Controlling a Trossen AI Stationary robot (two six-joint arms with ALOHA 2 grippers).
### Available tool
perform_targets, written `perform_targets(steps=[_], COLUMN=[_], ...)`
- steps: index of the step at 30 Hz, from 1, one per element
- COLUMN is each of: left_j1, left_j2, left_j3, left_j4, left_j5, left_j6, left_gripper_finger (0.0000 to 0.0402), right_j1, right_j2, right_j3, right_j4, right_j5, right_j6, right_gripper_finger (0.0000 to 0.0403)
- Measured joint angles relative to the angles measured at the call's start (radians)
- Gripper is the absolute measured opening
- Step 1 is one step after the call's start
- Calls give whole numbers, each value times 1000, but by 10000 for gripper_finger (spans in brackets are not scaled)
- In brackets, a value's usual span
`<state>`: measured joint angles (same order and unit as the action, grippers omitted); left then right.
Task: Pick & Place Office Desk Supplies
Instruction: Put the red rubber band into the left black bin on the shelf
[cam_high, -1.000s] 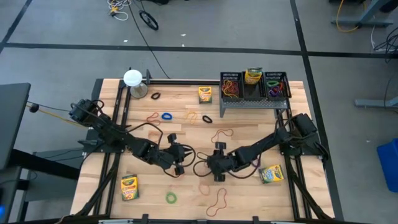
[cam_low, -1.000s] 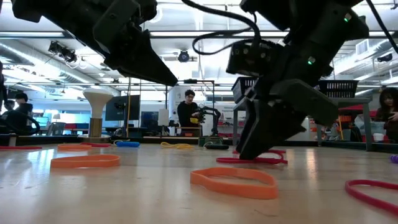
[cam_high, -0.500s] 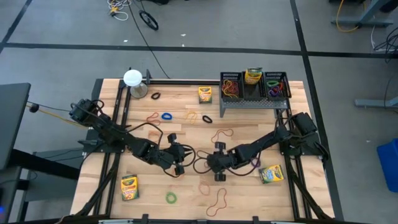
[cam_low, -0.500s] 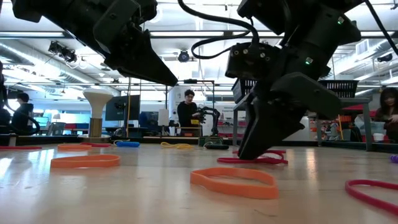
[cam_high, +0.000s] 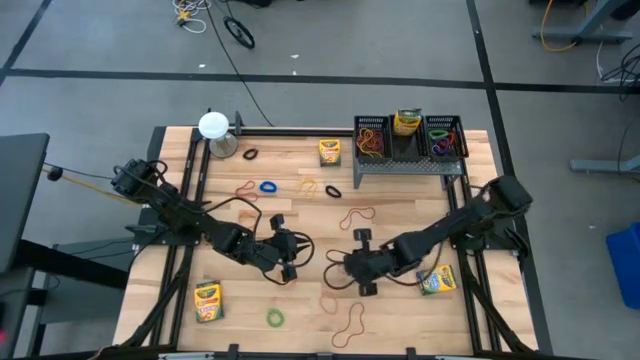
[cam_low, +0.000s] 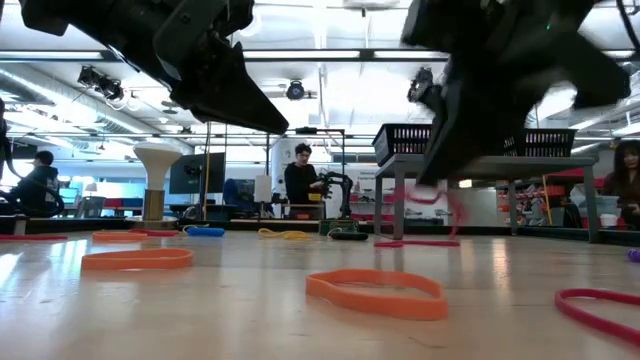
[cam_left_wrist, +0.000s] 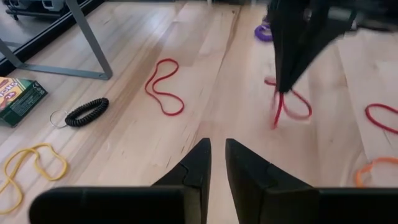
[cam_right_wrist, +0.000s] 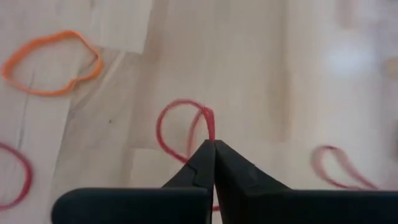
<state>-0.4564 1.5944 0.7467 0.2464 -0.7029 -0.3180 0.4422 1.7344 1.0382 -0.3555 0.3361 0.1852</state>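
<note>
On the wooden tabletop (cam_high: 400, 210), the black mesh rack (cam_high: 405, 160) sits toward one o'clock from the right claw (cam_high: 350, 265), with open boards between. That claw is pinched together on a red rubber band (cam_right_wrist: 186, 127), whose loop dangles lengthwise below it. The left claw (cam_left_wrist: 217, 163), nearly closed and empty, waits at nine o'clock.

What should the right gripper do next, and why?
Probably lift a little more, then carry toward the rack. The right gripper is shut on a red band, which hangs from its tips with its low end near the table. The rack already holds bands, so it looks like the goal. The left gripper waits nearby.
</note>
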Motion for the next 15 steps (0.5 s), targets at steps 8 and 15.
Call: perform_targets(steps=[8,15], left_j1=[0,0], left_j2=[0,0], left_j3=[0,0], left_j4=[19,32], left_j5=[0,0], left_j6=[0,0], left_gripper_finger=[58,58], right_j1=[37,-44], right_j2=[-260,-492], right_j3=[1,2], right_j4=[-157,-224], right_j5=[198,408], right_j6=[8,-16], right_gripper_finger=[4,4])
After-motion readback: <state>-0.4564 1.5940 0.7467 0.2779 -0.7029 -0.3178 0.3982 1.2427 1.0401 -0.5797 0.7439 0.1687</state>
